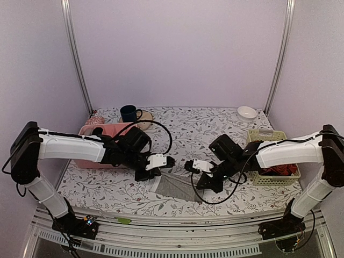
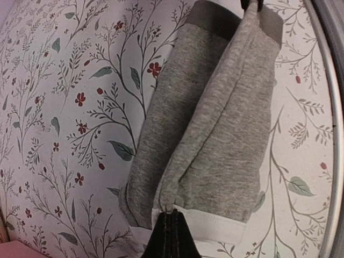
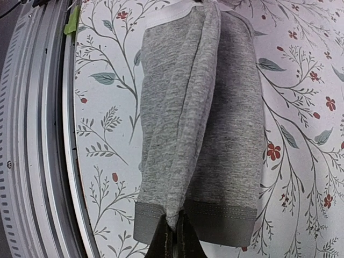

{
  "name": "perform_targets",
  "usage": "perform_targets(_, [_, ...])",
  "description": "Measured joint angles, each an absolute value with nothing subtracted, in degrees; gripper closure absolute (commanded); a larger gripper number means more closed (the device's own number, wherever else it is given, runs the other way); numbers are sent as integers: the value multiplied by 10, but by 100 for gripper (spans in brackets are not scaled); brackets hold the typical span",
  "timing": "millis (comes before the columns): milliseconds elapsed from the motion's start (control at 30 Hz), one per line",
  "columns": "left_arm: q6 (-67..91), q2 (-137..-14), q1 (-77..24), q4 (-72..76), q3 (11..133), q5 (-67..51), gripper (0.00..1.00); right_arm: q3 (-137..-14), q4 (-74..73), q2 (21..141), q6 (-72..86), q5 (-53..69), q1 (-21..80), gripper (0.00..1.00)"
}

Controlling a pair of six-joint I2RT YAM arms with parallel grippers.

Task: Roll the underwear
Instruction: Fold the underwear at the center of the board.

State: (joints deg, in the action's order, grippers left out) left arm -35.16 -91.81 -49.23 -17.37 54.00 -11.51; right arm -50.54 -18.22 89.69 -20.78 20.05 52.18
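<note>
The grey underwear (image 1: 174, 186) lies near the table's front middle, stretched between both grippers with a raised fold along its length. My left gripper (image 1: 149, 173) is shut on the pale-trimmed leg hem end; in the left wrist view (image 2: 173, 215) its black fingers pinch the cloth (image 2: 215, 129). My right gripper (image 1: 203, 183) is shut on the darker waistband end; in the right wrist view (image 3: 174, 223) it pinches the fold of the underwear (image 3: 199, 107).
A pink bin (image 1: 102, 134) sits behind the left arm, with a dark blue mug (image 1: 129, 113) further back. A yellow-green basket (image 1: 271, 158) holding red cloth is at the right, a white bowl (image 1: 246, 113) behind it. The table's metal front edge (image 3: 37, 134) is close.
</note>
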Motion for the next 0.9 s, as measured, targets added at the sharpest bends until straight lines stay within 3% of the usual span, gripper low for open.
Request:
perform_targets(733, [-370,-1036,-453,-166,597,-118,100,-572,-197,1005,-208,165,478,100])
perform_targets(767, [-370,-1039,-453,-166,599,-117,100,-573,-198,1006,-208,163,478,96])
perform_targets(900, [-364,-1040,-453,-165,601,-111,84,-577,-203,1006,-204,157,478,78])
